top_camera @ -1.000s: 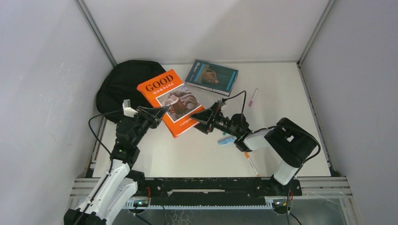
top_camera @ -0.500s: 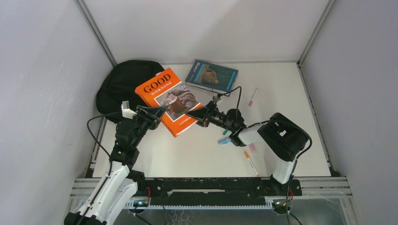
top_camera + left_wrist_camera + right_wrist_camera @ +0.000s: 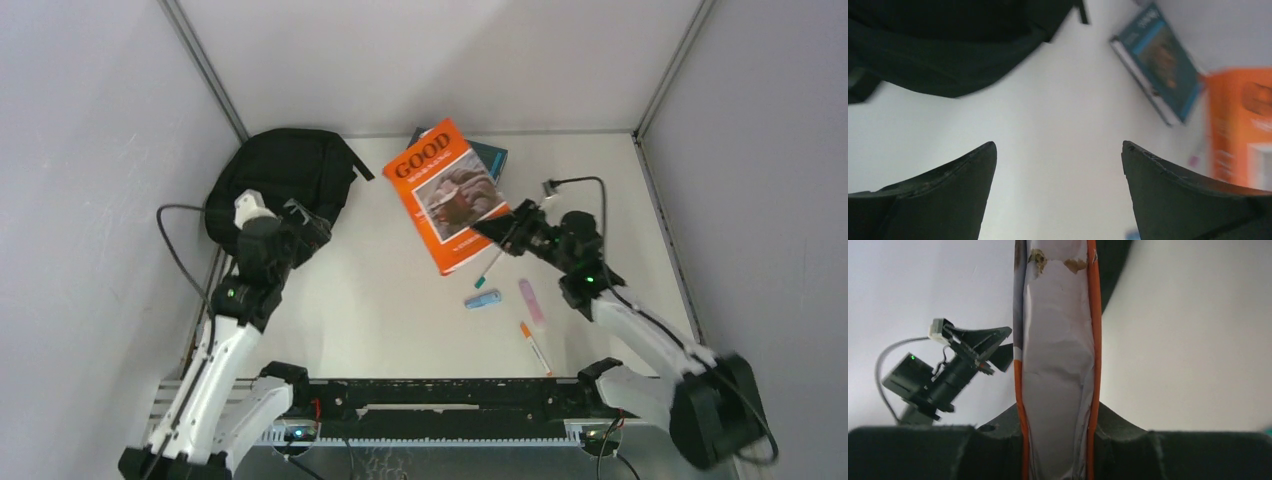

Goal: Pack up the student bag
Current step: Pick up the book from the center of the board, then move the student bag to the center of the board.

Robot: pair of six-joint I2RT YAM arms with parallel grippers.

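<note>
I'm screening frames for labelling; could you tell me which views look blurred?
Top external: sharp, evenly lit. Left wrist: the orange book at the right edge is smeared. Right wrist: the book's pages are crisp in the right gripper.

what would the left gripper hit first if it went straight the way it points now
Probably bare table: the left gripper aims between student bag and blue book; depth unclear.

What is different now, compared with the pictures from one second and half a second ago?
The left gripper let go of the orange book, opened, and pulled back to the left, near the black bag. The right gripper closed on the book's near edge and carried it right and further back; it now partly covers the blue book. The bag, blue book and orange pen stayed in place.
</note>
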